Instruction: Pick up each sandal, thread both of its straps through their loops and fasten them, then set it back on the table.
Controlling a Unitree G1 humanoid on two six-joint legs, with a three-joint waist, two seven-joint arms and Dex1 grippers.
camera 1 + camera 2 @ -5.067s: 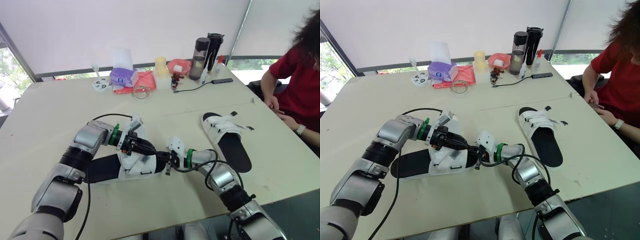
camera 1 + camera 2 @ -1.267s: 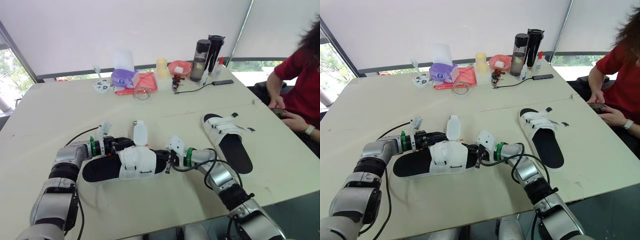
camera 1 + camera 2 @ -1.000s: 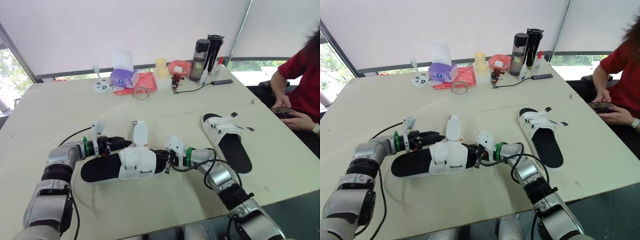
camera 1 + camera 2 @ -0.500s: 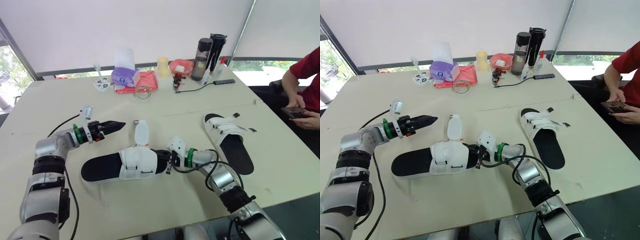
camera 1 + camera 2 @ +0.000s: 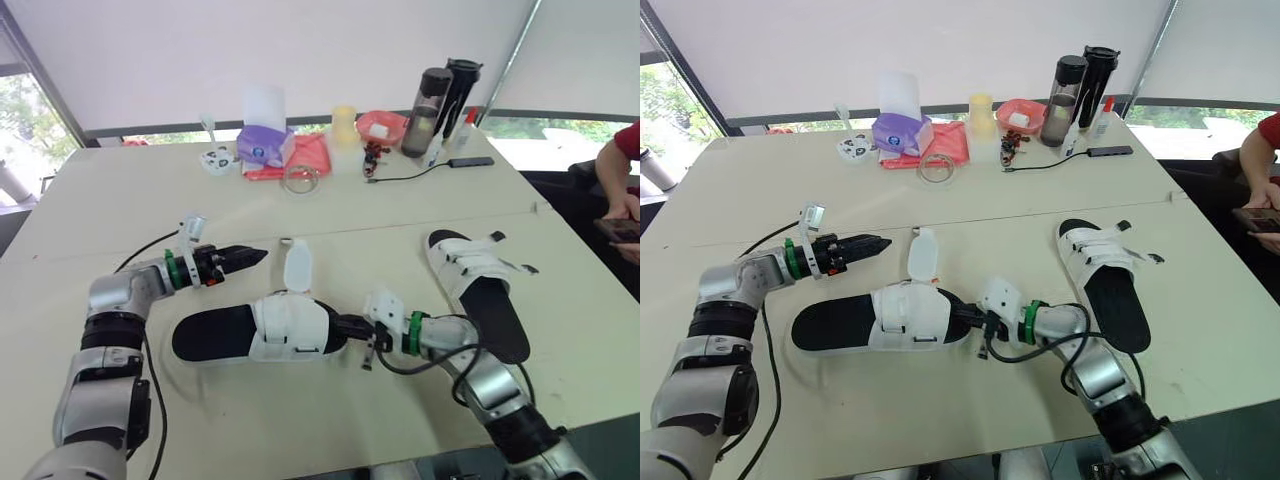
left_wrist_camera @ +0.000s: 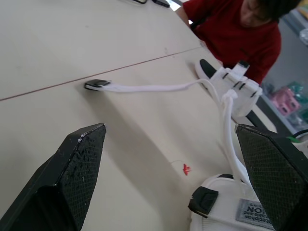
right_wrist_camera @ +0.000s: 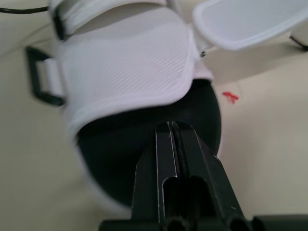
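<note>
Crosswise, sandal, toe toward right hand.

- The nearer sandal is showing a white woven-mesh cloth upper and a matt black footbed.
- My left pincer is showing rough, cross-hatched matt black pads.
- My right pincer is looking like smooth black plastic.
- The bench is looking smooth and matt.

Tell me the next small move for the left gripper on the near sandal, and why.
Probably ease the left gripper forward and close on the tip of the loose strap. That strap sticks out from the near sandal, unfastened; the left gripper hangs open just short of it, holding nothing. The right gripper, shut, rests on the sandal's toe end, which should steady it.
</note>
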